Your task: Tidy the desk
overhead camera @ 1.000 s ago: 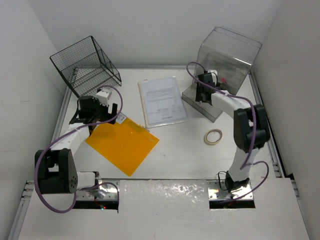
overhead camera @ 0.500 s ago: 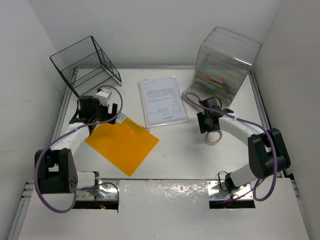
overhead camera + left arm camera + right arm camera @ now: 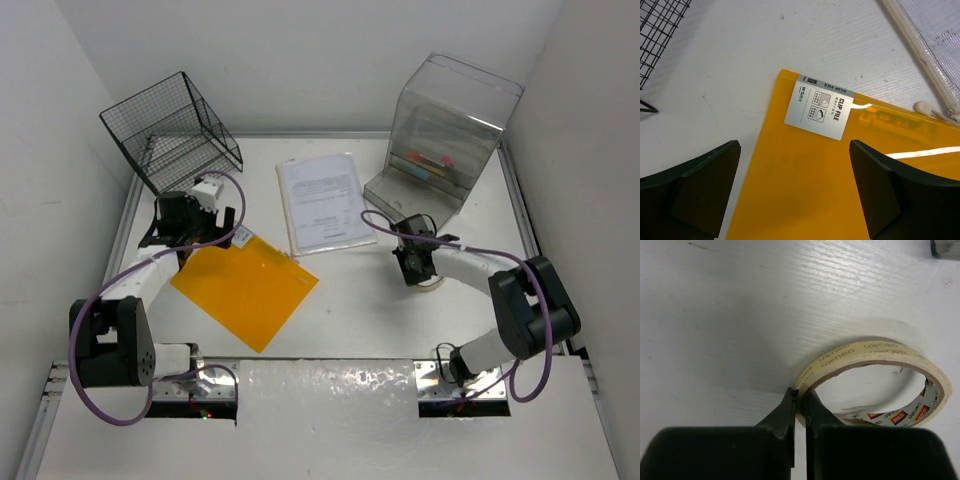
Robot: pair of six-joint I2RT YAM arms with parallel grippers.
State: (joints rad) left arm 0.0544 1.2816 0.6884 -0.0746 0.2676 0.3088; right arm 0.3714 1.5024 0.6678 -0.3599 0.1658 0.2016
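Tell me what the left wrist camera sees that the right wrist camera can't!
Only the left wrist view shows the orange clip file, its grey label, a corner of the black wire rack, and the left gripper open over the file. Only the right wrist view shows the tape roll, with the right gripper shut on its rim. Both show the white desk.

My worktop (image 3: 360, 300) is a large, flat white rectangle lying level beneath my arms. It is edged in thin silver metal along its sides, and up close its surface looks finely ribbed.
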